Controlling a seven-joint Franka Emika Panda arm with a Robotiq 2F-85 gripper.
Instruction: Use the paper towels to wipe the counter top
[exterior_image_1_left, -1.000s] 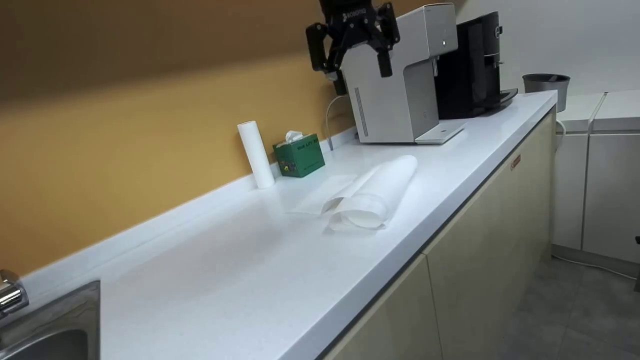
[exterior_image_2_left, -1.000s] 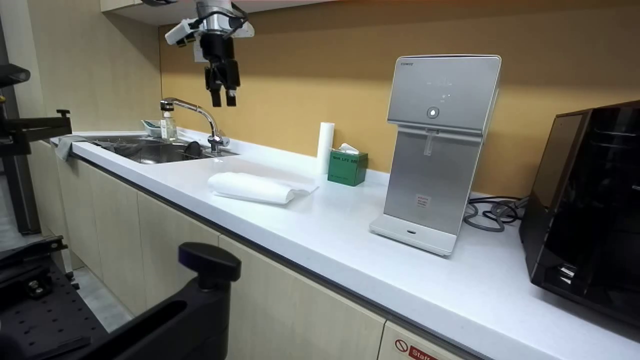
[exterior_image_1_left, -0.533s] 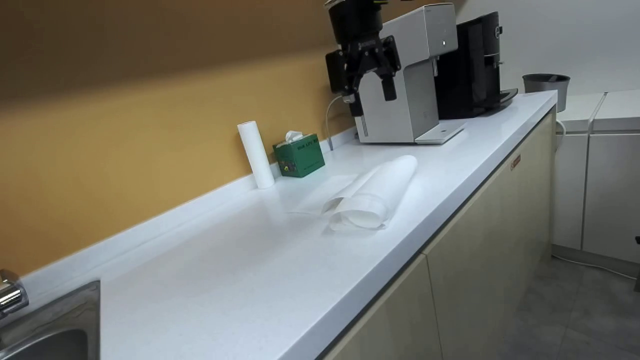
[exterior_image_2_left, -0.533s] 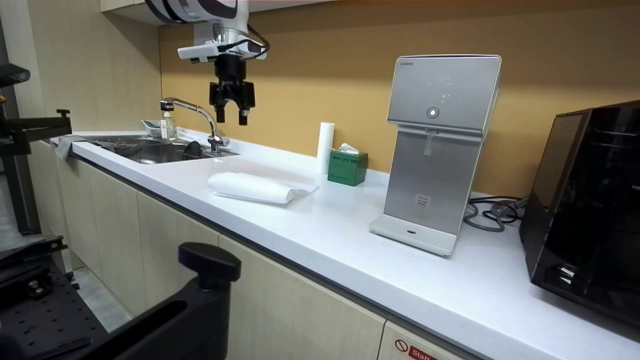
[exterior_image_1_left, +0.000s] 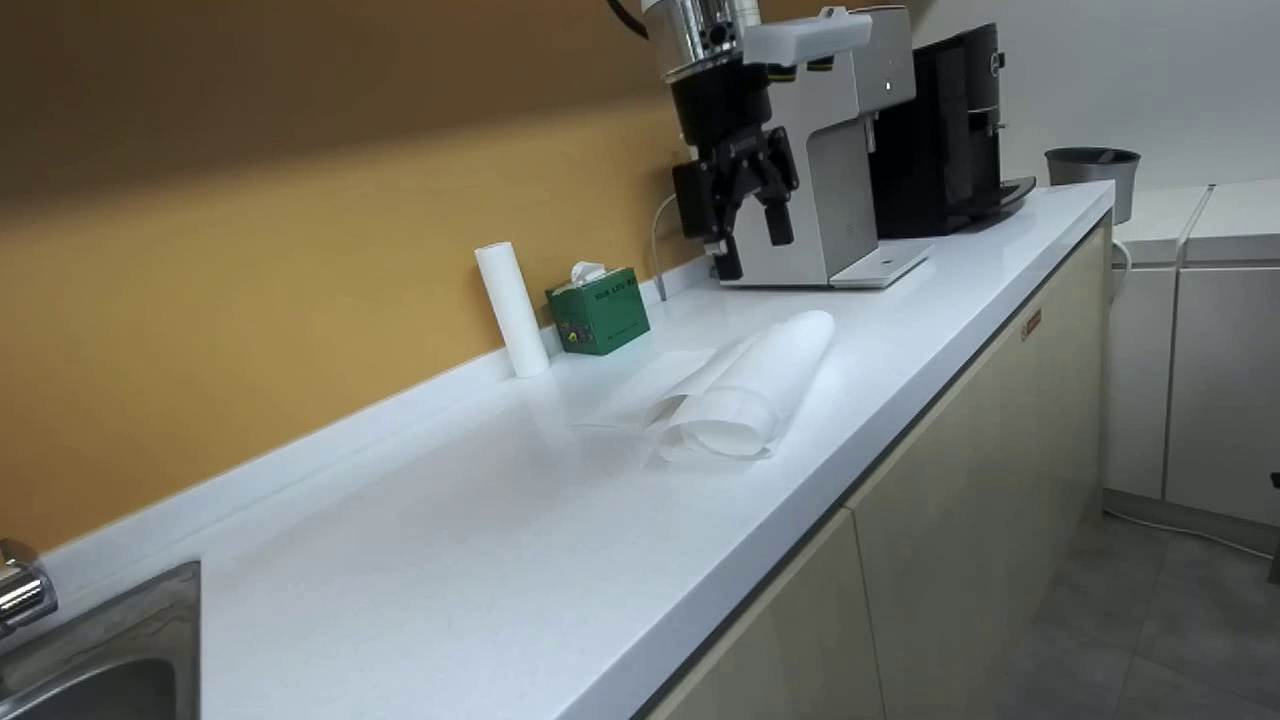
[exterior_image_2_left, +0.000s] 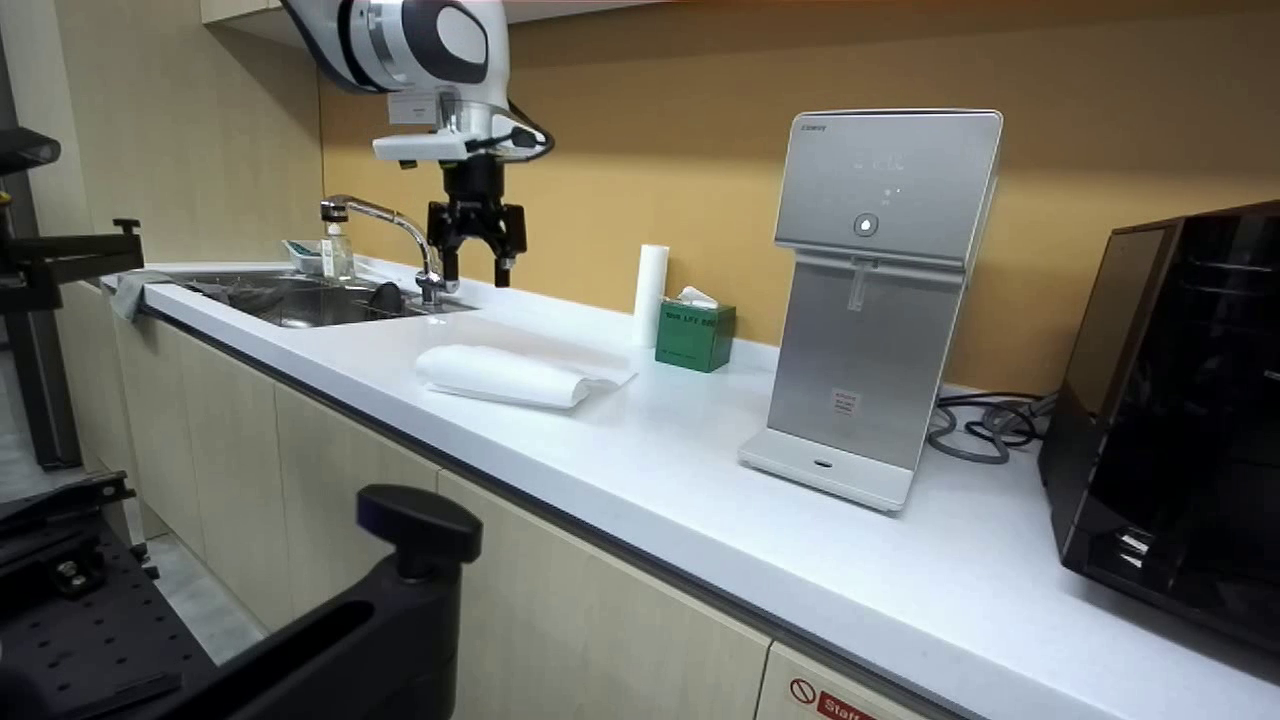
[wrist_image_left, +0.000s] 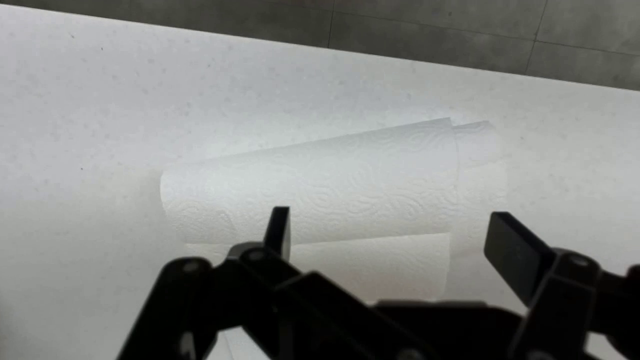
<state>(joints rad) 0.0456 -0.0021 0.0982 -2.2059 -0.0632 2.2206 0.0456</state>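
The paper towels (exterior_image_1_left: 750, 392) are a loosely rolled white sheet with a flat loose end, lying on the glossy white counter top (exterior_image_1_left: 450, 570). They also show in an exterior view (exterior_image_2_left: 500, 377) and fill the middle of the wrist view (wrist_image_left: 325, 187). My gripper (exterior_image_1_left: 754, 250) is open and empty, fingers pointing down, above the counter. In an exterior view the gripper (exterior_image_2_left: 476, 277) hangs above and behind the roll, apart from it. In the wrist view the open fingers (wrist_image_left: 390, 234) frame the roll's lower edge and its loose flap; part of the flap is hidden behind the gripper.
A white upright roll (exterior_image_1_left: 512, 310) and a green tissue box (exterior_image_1_left: 598, 312) stand against the wall. A grey dispenser (exterior_image_2_left: 870, 310) and a black machine (exterior_image_2_left: 1180, 440) stand farther along. A sink (exterior_image_2_left: 300, 305) with a faucet (exterior_image_2_left: 400, 230) lies at the opposite end.
My gripper has come down toward the counter and turned, so both fingers now show spread apart in both exterior views. The paper towels have not moved.
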